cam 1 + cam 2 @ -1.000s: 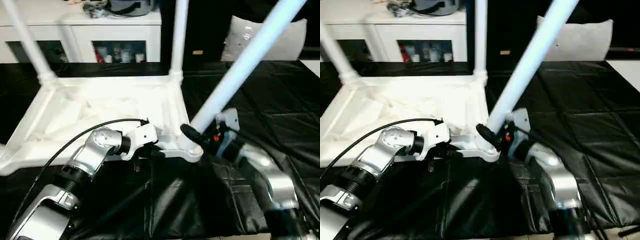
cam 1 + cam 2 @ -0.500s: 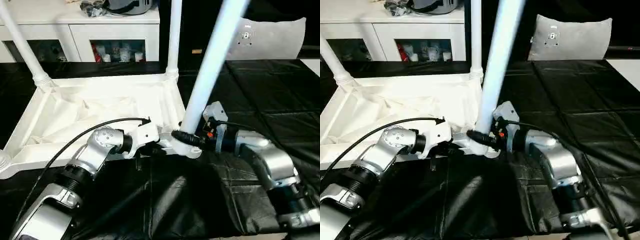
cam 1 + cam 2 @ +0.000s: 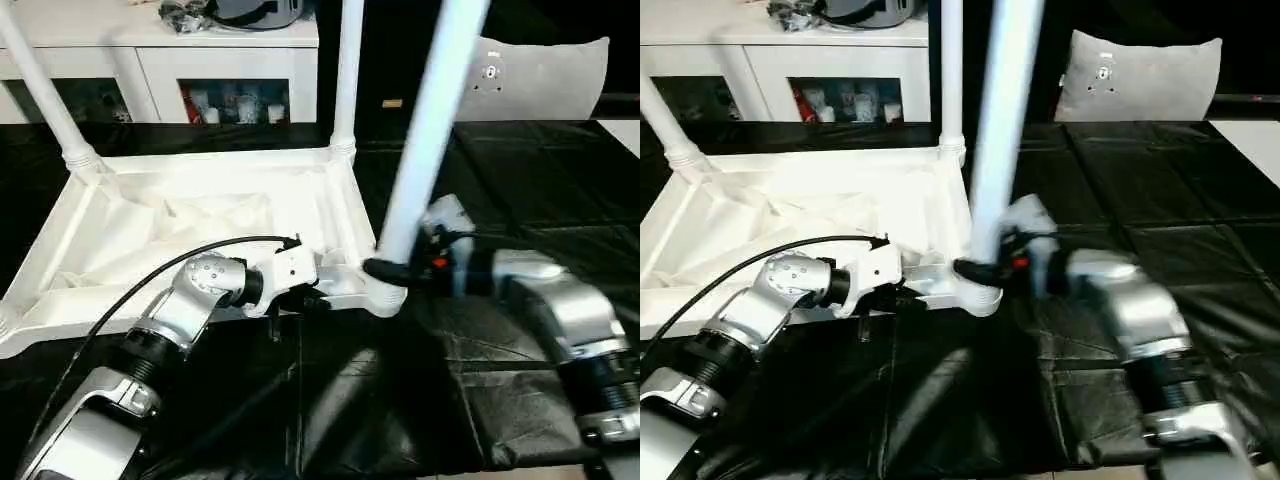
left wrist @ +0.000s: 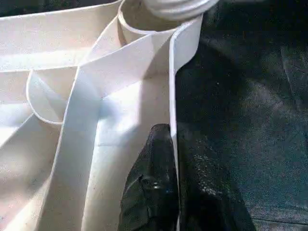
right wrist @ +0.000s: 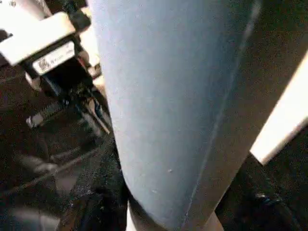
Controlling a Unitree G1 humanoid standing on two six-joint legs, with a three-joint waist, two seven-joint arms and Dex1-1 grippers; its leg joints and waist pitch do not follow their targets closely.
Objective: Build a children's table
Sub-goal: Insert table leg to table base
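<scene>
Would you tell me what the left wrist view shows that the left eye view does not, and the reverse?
The left wrist view adds a close look at the left gripper pinching the rim wall of the tabletop, one black finger inside by the ribs, the other outside. The left eye view adds the right gripper clamped low on the leg standing nearly upright in the near corner socket, two more legs in the far corners, and the white cabinet behind. Both share the tabletop, that corner socket and the black cloth.
</scene>
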